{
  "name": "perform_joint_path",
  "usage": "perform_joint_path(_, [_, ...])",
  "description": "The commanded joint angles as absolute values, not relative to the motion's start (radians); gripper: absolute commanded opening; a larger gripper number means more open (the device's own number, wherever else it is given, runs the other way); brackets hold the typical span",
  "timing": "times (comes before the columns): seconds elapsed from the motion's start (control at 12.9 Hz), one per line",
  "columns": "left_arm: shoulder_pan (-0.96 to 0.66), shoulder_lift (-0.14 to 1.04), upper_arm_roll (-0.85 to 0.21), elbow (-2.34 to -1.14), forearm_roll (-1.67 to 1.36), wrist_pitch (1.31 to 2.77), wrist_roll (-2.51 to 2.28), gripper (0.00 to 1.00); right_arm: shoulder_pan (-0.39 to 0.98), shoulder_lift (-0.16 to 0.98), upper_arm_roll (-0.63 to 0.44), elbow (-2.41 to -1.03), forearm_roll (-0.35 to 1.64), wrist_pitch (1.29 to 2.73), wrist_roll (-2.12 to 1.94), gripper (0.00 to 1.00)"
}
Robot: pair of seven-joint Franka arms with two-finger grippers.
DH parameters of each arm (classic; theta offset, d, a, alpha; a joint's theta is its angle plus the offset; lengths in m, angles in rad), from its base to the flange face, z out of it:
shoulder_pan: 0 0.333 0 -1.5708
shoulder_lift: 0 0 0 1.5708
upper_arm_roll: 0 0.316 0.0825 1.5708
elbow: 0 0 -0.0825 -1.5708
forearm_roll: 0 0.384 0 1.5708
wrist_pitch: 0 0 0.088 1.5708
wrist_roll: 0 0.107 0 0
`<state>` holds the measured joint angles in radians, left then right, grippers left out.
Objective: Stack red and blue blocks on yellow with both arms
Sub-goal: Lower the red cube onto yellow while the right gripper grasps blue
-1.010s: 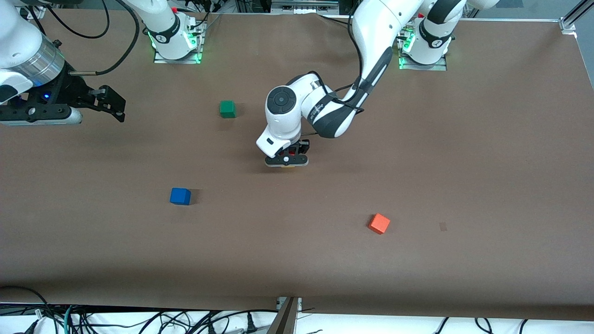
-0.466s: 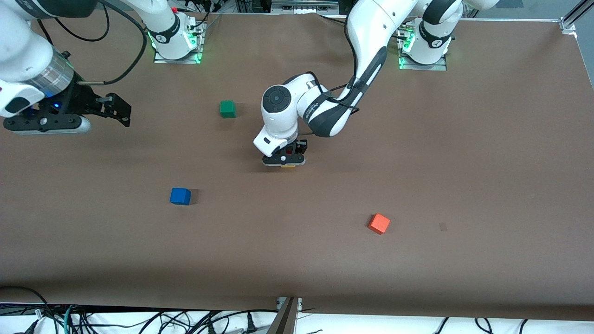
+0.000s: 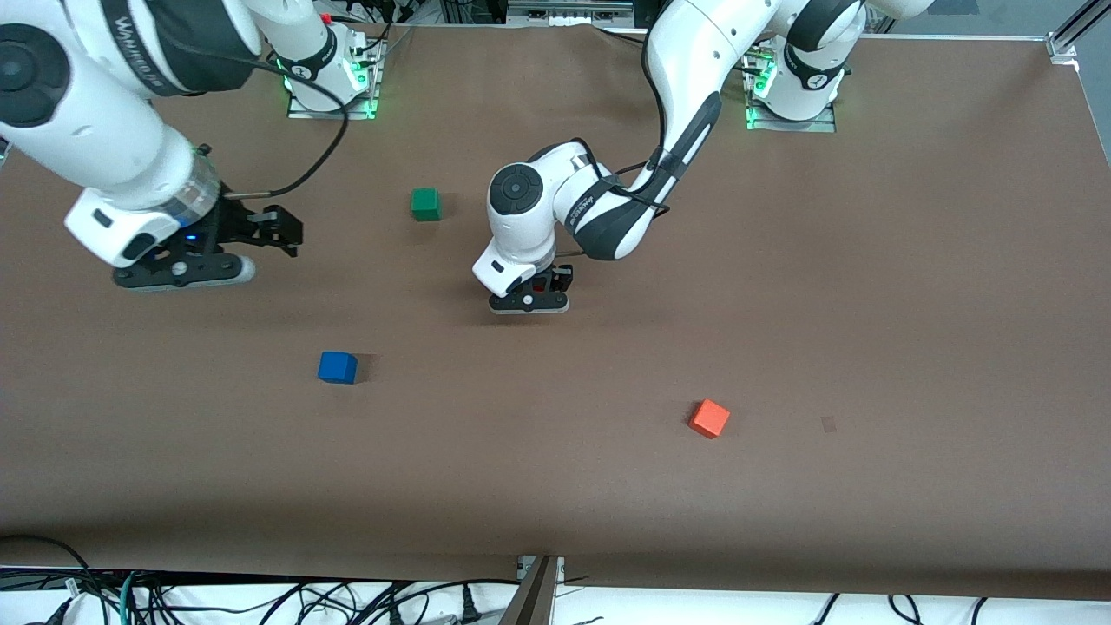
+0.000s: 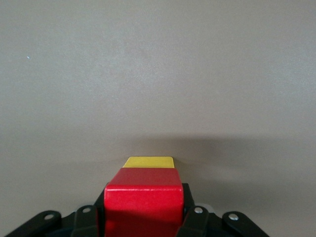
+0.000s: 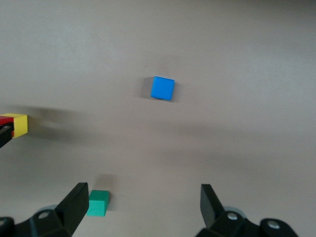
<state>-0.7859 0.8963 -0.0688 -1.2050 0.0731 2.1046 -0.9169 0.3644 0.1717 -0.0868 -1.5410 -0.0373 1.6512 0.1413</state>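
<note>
Black fingers (image 4: 190, 224) of the left gripper (image 3: 529, 302), shut tight on the red block (image 4: 143, 202), one finger on each side. Holds the red block right on top of the yellow block (image 4: 148, 162). Only a thin strip of yellow peeks out past the red in the left wrist view. In the front view, hides the yellow block under the gripper, with just a tiny bit of red showing (image 3: 543, 282). Sits low near the middle of the brown table (image 3: 868, 304).

Black fingers (image 5: 76, 202) of the right gripper (image 3: 282, 233), wide open, with nothing between them. Hangs over bare table toward the right arm's end. Looks down on the blue block (image 5: 162, 88) and the green block (image 5: 98, 203) in the right wrist view, with the yellow block (image 5: 19, 124) and a sliver of red at the edge.

Blue block (image 3: 337, 367) alone on the table, nearer to the front camera than the green block (image 3: 425, 204) and well apart from both grippers. Green block close to the left arm's big white elbow. Orange block (image 3: 709, 418) toward the left arm's end, nearer to the front camera than the red and yellow pair.

White arms with black bands. Letters in white on the right arm's band (image 3: 130, 43) and the left arm's band (image 3: 594, 207), but turned and too hard to read. Green lights at both arm bases (image 3: 330, 82).
</note>
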Motion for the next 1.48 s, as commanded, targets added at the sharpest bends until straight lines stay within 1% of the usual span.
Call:
perform_joint_path(0.0, [-0.799, 0.911, -0.058, -1.172, 0.103, 2.086, -0.937, 0.28, 0.373, 0.178, -0.095, -1.514, -0.046, 1.628, 0.141, 1.00])
perform_joint_path(0.23, [-0.801, 0.908, -0.058, -1.173, 0.107, 2.086, -0.957, 0.29, 0.331, 0.184, -0.101, -1.512, -0.012, 1.638, 0.109, 1.00])
perform_joint_path(0.54, [-0.799, 0.900, -0.058, -1.175, 0.107, 2.086, -0.959, 0.29, 0.333, 0.198, -0.101, -1.513, -0.006, 1.631, 0.117, 1.00])
perform_joint_path(0.7, [-0.801, 0.900, -0.058, -1.177, 0.112, 2.086, -0.963, 0.29, 0.333, 0.245, -0.101, -1.505, -0.011, 1.632, 0.101, 1.00])
perform_joint_path(0.85, [-0.801, 0.897, -0.060, -1.181, 0.143, 2.085, -0.966, 0.29, 0.322, 0.248, -0.101, -1.505, -0.006, 1.631, 0.103, 1.00])
perform_joint_path(0.93, [-0.801, 0.890, -0.060, -1.196, 0.143, 2.085, -0.966, 0.29, 0.321, 0.271, -0.101, -1.508, -0.006, 1.632, 0.104, 1.00])
perform_joint_path(1.09, [-0.802, 0.885, -0.061, -1.203, 0.144, 2.085, -0.971, 0.29, 0.319, 0.357, -0.103, -1.505, 0.001, 1.626, 0.066, 1.00])
perform_joint_path(1.24, [-0.807, 0.884, -0.061, -1.210, 0.144, 2.085, -0.983, 0.29, 0.285, 0.357, -0.101, -1.505, 0.034, 1.626, 0.038, 1.00])
perform_joint_path(1.4, [-0.819, 0.881, -0.061, -1.218, 0.146, 2.085, -0.986, 0.29, 0.281, 0.367, -0.101, -1.508, 0.035, 1.624, 0.038, 1.00])
